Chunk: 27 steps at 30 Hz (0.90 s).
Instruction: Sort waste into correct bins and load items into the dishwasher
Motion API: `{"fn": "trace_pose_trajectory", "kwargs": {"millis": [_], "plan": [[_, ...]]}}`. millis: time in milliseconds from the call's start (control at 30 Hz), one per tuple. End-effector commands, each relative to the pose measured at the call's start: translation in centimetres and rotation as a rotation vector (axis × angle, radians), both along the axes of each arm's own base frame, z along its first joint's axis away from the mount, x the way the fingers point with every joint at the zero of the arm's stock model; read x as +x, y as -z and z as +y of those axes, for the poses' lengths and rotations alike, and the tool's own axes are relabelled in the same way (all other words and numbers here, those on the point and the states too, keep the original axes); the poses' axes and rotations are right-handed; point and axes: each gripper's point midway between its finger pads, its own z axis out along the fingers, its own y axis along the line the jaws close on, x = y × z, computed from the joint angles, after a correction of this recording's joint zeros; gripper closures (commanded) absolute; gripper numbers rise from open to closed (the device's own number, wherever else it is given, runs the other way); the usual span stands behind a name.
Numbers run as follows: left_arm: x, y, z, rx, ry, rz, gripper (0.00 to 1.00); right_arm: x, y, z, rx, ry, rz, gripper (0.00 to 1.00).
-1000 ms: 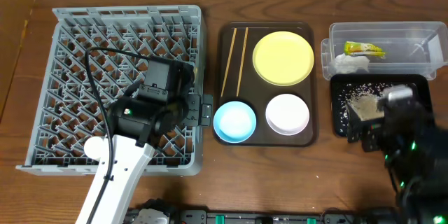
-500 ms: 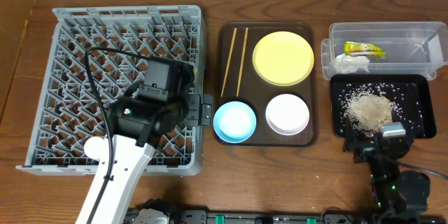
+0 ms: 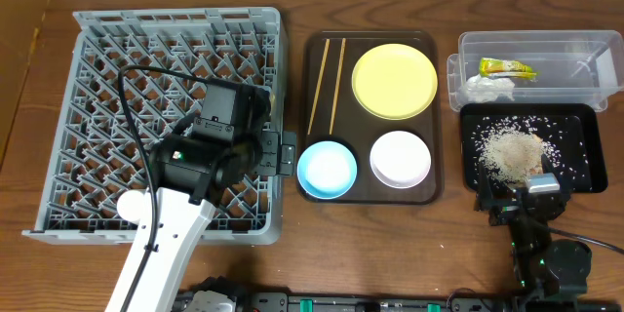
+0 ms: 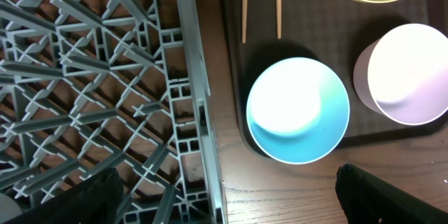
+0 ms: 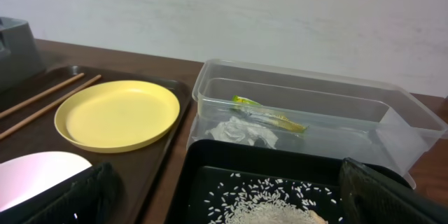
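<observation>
The wrapper and tissue lie in the clear tub. The rice scraps are heaped in the black tray. The yellow plate, blue bowl, white bowl and chopsticks sit on the brown tray. My left gripper is open and empty at the right edge of the grey rack, beside the blue bowl. My right gripper is open and empty at the black tray's front edge, facing the rice. I cannot make out the cup.
The right wrist view shows the wrapper and tissue inside the tub, with the plate to the left. The rack's wall stands between my left fingers. The left arm lies across the rack.
My right arm has drawn back from over the black tray toward the table's front edge, uncovering the rice heap. The left arm has not moved.
</observation>
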Motion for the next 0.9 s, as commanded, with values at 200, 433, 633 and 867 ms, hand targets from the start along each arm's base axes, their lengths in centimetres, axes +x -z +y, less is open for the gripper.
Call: {"fn": "trace_pose_trajectory", "kwargs": {"millis": [200,433,633,867], "plan": [[0.3,-0.5,0.2,0.019,0.006,-0.020,0.02,0.0,0.1,-0.4,-0.010,0.017,-0.003,0.01],[0.2,-1.8,-4.1,-0.203,0.120,-0.026,0.02,0.0,0.1,-0.4,-0.010,0.017,-0.003,0.01],[2.4,-4.1,-6.7,-0.377,0.111,-0.103,0.02,0.0,0.1,-0.4,-0.010,0.017,-0.003,0.01],[6.5,0.0,-6.1,-0.145,-0.003,-0.029,0.00,0.0,0.1,-0.4,-0.010,0.017,-0.003,0.01]]}}
